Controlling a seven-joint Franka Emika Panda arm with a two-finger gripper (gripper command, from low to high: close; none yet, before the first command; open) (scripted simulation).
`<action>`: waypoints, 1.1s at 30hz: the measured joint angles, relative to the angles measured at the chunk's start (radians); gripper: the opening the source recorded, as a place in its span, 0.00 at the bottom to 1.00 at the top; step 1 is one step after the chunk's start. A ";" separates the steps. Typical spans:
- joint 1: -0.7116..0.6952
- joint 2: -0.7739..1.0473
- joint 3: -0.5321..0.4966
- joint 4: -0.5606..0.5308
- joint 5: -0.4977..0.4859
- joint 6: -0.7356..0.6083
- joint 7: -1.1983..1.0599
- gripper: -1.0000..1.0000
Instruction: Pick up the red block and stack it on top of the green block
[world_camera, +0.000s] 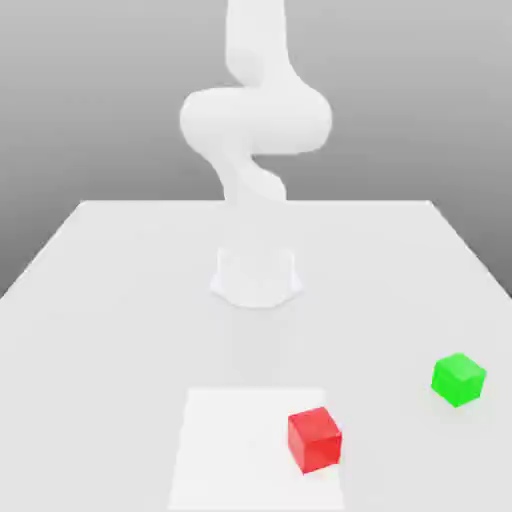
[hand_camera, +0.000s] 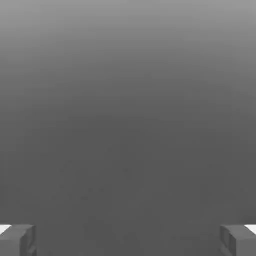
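A pale square patch (world_camera: 258, 447) lies on the white worktop (world_camera: 110, 300) at the near edge, centred between the exterior view's left and right. The red block (world_camera: 315, 438) sits about midway along the patch's edge toward the exterior view's right, resting flat with one vertical edge turned to the camera. Behind it, at mid-worktop, the arm's round base (world_camera: 257, 276) stands, and the white arm (world_camera: 255, 120) rises from it, bends and runs out past the upper edge of the exterior view. Further to the exterior view's right, the green block (world_camera: 459, 378) rests on the bare worktop, well apart from the red block and slightly farther back. In the hand view the tool (hand_camera: 128, 240) has its two grey fingertips (hand_camera: 17, 240) spread wide at opposite edges, with nothing between them but plain grey background.
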 joint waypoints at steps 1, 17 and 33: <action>0.007 0.039 0.001 -0.015 0.000 0.020 -0.009 0.50; 0.087 0.622 0.031 -0.236 0.002 0.307 -0.137 0.50; 0.121 1.010 0.024 -0.277 -0.037 0.568 -0.150 0.00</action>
